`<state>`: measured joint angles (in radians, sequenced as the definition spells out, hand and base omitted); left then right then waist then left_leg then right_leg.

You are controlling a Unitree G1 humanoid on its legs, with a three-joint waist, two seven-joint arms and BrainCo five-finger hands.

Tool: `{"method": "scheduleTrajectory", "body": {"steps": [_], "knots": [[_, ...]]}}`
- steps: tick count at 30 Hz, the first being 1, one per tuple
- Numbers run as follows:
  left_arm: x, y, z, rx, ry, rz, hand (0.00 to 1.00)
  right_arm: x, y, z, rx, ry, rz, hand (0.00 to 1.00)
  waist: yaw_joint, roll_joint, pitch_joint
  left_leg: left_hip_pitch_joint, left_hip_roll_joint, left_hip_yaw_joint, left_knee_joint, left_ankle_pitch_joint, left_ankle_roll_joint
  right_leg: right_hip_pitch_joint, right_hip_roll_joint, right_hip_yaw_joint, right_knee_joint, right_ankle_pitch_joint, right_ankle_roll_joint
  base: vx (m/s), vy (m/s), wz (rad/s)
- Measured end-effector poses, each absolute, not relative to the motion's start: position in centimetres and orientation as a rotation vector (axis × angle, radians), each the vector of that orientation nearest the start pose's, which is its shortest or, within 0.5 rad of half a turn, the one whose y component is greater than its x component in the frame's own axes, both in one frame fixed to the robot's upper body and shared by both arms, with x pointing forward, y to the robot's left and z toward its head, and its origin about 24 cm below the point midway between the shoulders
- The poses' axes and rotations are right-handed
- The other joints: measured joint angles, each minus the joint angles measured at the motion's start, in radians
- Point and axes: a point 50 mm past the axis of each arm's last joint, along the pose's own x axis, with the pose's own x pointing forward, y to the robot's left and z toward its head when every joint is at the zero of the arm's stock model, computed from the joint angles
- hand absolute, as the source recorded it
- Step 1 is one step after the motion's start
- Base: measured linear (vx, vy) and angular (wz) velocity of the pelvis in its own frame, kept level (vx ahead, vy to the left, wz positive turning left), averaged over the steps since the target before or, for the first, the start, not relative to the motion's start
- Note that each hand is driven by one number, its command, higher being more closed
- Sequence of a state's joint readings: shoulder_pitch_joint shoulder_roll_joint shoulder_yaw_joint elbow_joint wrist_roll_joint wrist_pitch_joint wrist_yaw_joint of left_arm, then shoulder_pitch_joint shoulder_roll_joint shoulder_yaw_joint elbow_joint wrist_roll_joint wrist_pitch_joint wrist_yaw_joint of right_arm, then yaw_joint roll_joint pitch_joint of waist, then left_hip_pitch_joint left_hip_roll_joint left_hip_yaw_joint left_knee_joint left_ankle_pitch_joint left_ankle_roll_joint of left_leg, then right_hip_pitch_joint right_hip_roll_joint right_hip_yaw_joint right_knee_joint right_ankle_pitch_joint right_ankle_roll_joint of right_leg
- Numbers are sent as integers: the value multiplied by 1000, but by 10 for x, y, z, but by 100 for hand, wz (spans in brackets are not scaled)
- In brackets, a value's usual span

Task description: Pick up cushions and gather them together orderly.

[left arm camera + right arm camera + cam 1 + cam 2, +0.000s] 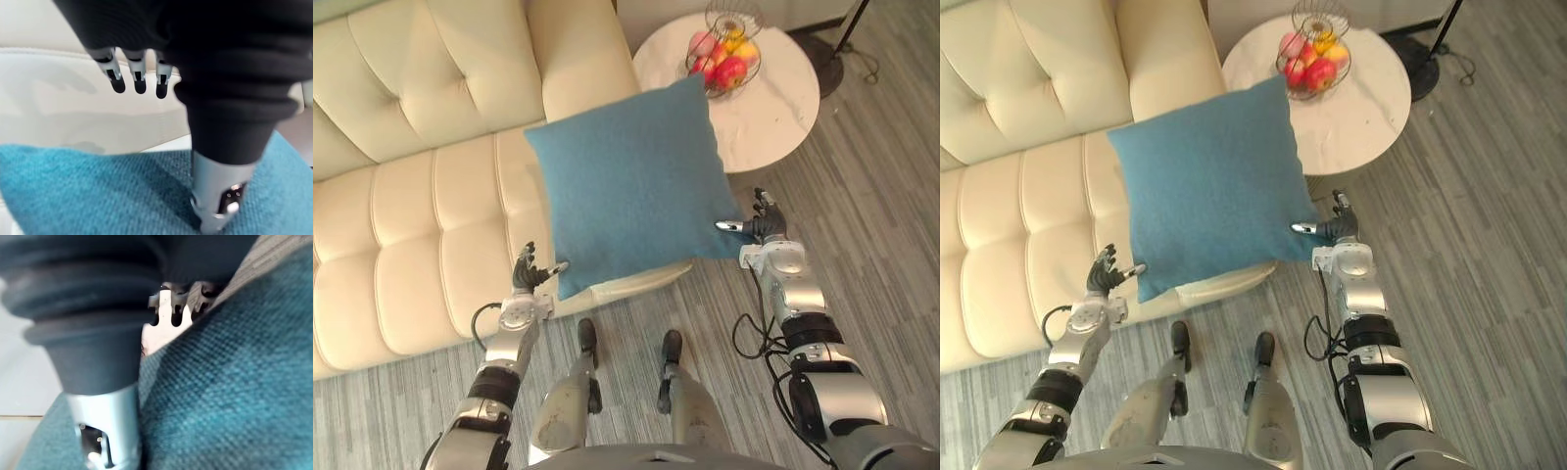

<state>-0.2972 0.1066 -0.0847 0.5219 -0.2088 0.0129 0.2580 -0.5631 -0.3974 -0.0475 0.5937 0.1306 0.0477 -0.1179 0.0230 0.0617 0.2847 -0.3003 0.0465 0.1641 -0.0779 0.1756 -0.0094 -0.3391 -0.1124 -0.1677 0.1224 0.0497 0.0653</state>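
Left hand [524, 277], right hand [766, 225] splayed, thumbs pressing cushion [631, 186] corners over sofa [411, 225] edge.

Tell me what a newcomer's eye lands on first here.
A big blue cushion hangs in mid-air at the centre, carried at its two lower corners between the left robot hand and the right robot hand, thumbs against the fabric. Behind it runs a cream tufted sofa, and beside the sofa's end stands a round white table bearing a wire basket of fruit.
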Motion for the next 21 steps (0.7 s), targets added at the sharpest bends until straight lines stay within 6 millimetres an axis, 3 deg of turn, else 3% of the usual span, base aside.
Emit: {"method": "scheduleTrajectory", "body": {"steps": [8,9,10,16,21], "knots": [[323,132,29,-32,171,107,0,366,-198,120,-211,-72,-133,0,0,-2,39,-56,11,34,0,15,-18,-129,-4,41,116,-28,-3,-45,-24,-11],[324,132,30,-33,167,109,100,366,-197,121,-210,-75,-131,0,0,-2,39,-60,13,36,0,16,-19,-136,-3,42,120,-29,-4,-28,-38,-6],[325,131,32,-39,164,112,100,366,-196,122,-210,-79,-130,100,-1,-2,39,-63,14,38,0,18,-21,-141,-3,42,124,-30,-6,-15,-31,-5],[332,134,43,-62,135,147,100,363,-177,136,-187,-151,-71,100,-2,-3,40,-72,22,61,-1,19,-25,-166,-1,47,147,-35,-10,-3,-25,-6],[333,142,67,-92,34,191,100,354,-170,142,-150,-202,-47,100,1,-3,40,-71,22,73,0,18,-25,-165,-3,47,147,-35,-10,0,0,0]]}}
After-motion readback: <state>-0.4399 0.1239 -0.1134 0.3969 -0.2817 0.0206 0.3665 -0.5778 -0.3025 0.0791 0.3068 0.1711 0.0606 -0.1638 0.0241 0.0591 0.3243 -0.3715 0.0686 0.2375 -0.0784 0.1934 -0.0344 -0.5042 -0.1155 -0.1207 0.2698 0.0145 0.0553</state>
